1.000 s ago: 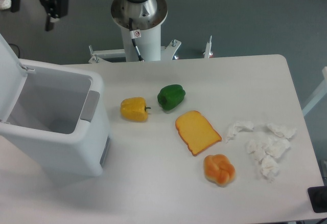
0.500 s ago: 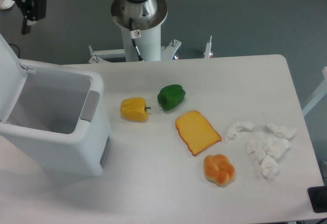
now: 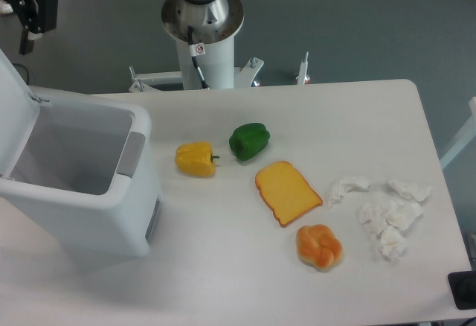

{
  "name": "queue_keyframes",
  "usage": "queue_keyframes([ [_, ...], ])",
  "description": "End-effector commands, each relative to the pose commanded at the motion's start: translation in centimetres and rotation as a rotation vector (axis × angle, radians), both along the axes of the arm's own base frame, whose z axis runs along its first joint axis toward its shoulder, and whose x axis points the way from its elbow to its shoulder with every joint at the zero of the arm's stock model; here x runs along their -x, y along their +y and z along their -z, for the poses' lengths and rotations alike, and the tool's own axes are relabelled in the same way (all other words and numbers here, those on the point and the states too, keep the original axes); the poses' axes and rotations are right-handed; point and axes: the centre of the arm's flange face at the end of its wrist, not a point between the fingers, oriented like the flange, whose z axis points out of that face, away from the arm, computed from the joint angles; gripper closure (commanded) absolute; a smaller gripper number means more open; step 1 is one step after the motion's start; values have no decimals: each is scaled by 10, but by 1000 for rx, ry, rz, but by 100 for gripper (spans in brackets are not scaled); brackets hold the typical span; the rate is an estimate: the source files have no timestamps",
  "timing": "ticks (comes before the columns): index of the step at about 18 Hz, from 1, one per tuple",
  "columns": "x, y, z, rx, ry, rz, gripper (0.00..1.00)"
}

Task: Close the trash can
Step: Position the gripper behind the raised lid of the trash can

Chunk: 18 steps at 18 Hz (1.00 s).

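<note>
At the left end of the desk (image 3: pixel 297 281) stands the trash can (image 3: pixel 89 192), its lid (image 3: pixel 13 110) raised upright. The gripper (image 3: pixel 28 21) hangs above the lid; its fingers' spread cannot be told.

Bright, even overhead light, soft faint shadows under objects on the white counter (image 3: pixel 223 266), sharp focus, no glare, slight edge softness

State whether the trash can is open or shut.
Open: the trash can has its lid swung up at the left, exposing its interior.
</note>
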Motion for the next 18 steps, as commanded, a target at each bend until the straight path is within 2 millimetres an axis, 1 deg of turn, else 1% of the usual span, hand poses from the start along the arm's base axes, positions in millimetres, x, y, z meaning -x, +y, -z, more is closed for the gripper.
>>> queue_keyframes([
  [1, 1, 2, -3, -4, 2, -11, 0],
  [4, 5, 6, -5, -10, 8, -31, 0],
  [13, 21, 9, 0, 22, 68, -85, 0],
  [16, 36, 8, 0, 25, 72, -114, 0],
  [18, 50, 6, 0, 26, 75, -136, 0],
])
